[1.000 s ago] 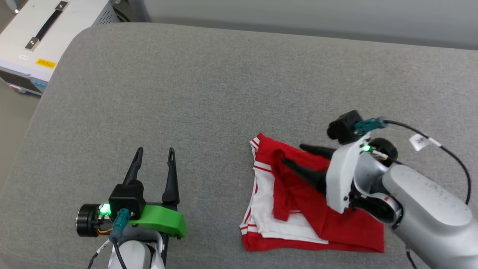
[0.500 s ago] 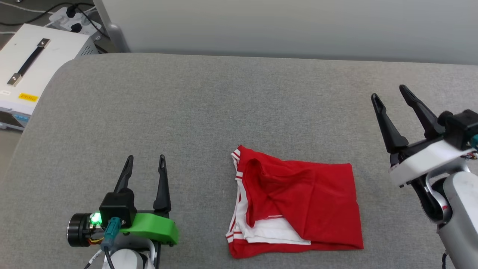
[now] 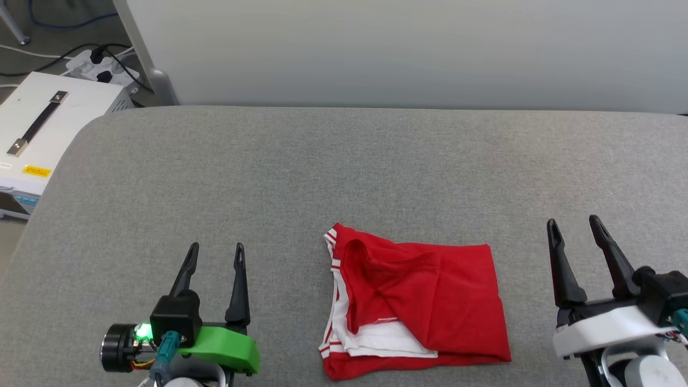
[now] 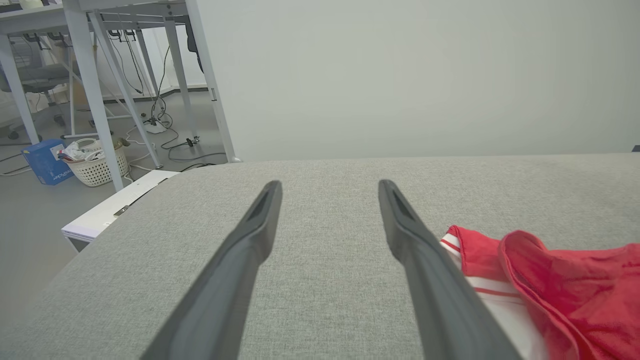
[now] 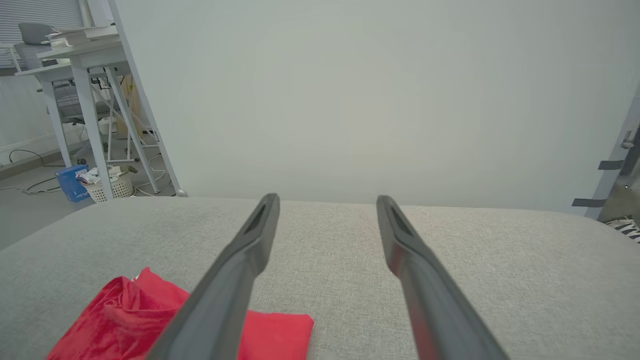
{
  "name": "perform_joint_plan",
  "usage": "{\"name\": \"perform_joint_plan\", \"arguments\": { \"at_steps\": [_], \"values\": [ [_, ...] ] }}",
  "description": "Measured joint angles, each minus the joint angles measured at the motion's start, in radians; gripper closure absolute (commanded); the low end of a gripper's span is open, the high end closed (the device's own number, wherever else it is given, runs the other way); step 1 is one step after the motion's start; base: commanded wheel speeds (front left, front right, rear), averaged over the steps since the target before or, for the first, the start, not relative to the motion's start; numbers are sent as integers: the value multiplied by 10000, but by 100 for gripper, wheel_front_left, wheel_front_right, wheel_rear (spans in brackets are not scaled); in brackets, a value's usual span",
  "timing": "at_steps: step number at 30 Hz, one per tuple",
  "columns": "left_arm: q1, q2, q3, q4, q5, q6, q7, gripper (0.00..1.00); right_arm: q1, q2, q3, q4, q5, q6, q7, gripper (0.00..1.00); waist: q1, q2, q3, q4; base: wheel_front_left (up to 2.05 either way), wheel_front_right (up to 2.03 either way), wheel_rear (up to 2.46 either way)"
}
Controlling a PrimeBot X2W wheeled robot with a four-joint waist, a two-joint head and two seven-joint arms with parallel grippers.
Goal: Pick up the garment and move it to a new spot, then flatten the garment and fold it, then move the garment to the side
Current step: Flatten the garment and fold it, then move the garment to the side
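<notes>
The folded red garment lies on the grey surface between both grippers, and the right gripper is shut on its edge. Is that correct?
Not quite. The right gripper is open and clear of the garment, as the head view shows. The rest is right.

Garment (image 4: 575, 292) cut off at the left wrist view's right edge, lower layers seemingly folded under.

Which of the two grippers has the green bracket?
The left gripper, lower left in the head view: its bracket is bright green, while that of the right gripper is white.
</notes>
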Motion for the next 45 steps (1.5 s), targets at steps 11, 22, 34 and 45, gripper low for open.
{"name": "perform_joint_plan", "arguments": {
  "at_steps": [11,22,34,45],
  "values": [
    [242,0,-88,-27,40,-4,0,0,1323,525,-581,-454,-366,0,0,0,0,0,-64,83,0,0,0],
    [251,-2,-50,59,38,-31,0,0,195,-2,-646,-437,151,-2,150,0,0,0,-45,134,0,0,0],
    [221,-21,-40,23,33,-17,0,0,-3392,-2562,882,-644,3536,0,5624,0,0,0,367,175,0,0,0],
    [-29,-48,-84,-48,-50,-17,0,0,-3876,-4259,1939,92,6569,0,11281,0,0,0,803,332,0,0,0]
  ]
}}
